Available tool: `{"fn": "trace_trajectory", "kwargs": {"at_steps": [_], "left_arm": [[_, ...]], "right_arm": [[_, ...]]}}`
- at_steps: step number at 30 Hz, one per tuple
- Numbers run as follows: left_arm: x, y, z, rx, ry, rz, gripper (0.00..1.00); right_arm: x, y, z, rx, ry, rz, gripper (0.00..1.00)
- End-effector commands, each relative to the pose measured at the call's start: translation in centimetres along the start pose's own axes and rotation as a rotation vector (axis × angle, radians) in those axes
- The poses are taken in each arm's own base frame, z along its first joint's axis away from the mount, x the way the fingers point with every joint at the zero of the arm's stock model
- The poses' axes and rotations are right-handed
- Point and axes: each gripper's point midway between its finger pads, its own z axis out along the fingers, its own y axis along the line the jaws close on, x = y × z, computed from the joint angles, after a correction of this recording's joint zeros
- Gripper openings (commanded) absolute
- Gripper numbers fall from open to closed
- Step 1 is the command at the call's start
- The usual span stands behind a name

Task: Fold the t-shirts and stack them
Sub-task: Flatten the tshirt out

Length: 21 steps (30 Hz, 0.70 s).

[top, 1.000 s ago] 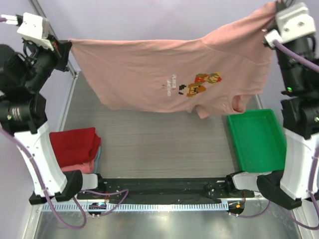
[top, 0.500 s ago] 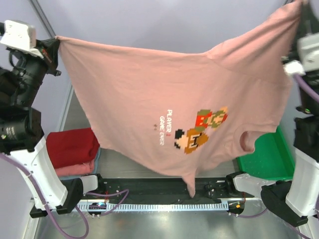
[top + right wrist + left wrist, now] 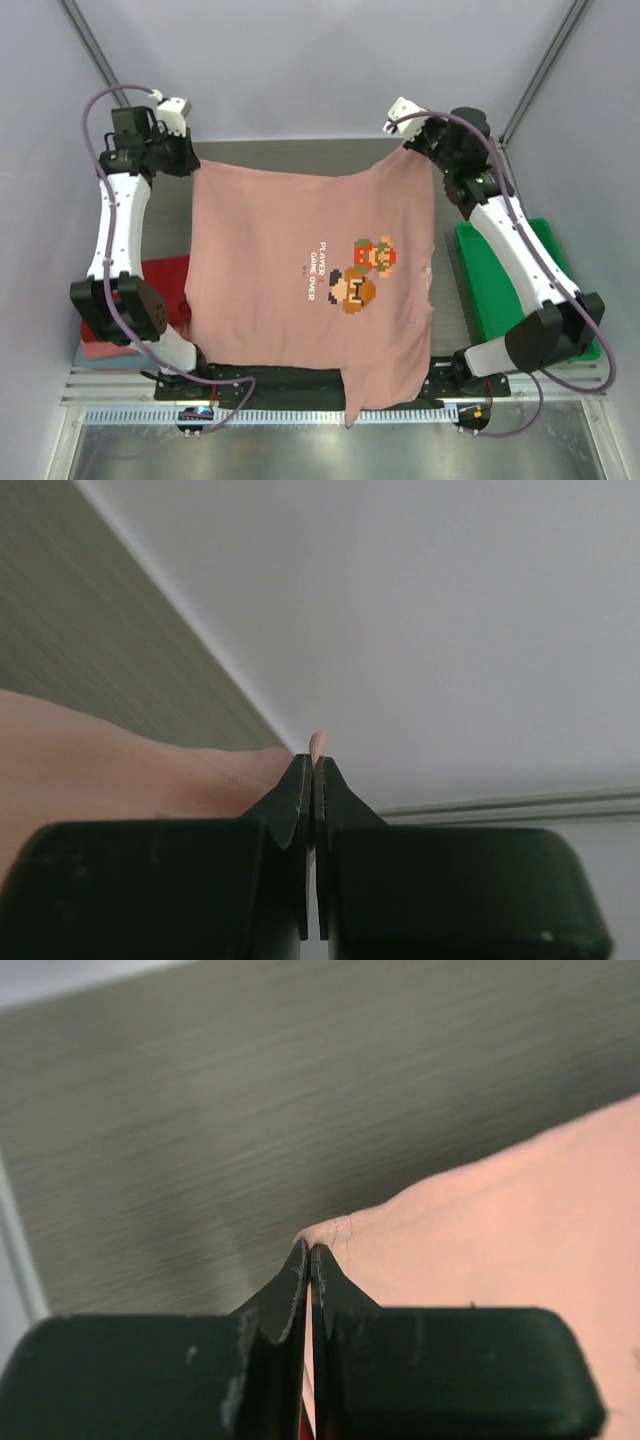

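A dusty-pink t-shirt (image 3: 290, 260) with a pixel-art print (image 3: 358, 272) hangs spread from both grippers over the table, print up, its near end draped across the front rail. My left gripper (image 3: 192, 165) is shut on its far left corner (image 3: 335, 1228). My right gripper (image 3: 412, 140) is shut on the far right corner, where a tip of pink cloth (image 3: 317, 742) pokes out between the fingertips. Both arms reach out to the far end of the table. A folded dark red t-shirt (image 3: 165, 285) lies on a salmon-pink one (image 3: 100, 348) at the near left, partly under the spread shirt.
A green plastic tray (image 3: 482, 285) sits at the right, partly behind the right arm. The back wall stands just beyond both grippers. A black rail (image 3: 270, 378) and a toothed strip run along the near edge.
Both arms have swung down and out to the far end of the table. The pink shirt, held up in the air before, is now held lower.
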Motion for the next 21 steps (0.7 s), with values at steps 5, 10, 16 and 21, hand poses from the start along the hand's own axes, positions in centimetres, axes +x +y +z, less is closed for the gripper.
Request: {"fn": "trace_trajectory", "kwargs": {"at_steps": [5,10,16,21], "left_arm": [[2.3,1.2,8.2,0.066,0.06,0.006,0.0],[4.8,3.7,14.1,0.049,0.132,-0.038,0.0],[6.1,5.8,19.2,0.032,0.157,-0.067,0.0],[5.4,7.9,21.9,-0.024,0.123,-0.044,0.0]], "right_arm": [[5.7,3.6,7.2,0.021,0.091,-0.057,0.01],[12.3,7.8,13.6,-0.05,0.221,-0.075,0.01],[16.6,7.7,19.4,-0.013,0.298,-0.06,0.01],[20.0,9.9,23.4,-0.015,0.349,-0.056,0.01]]}}
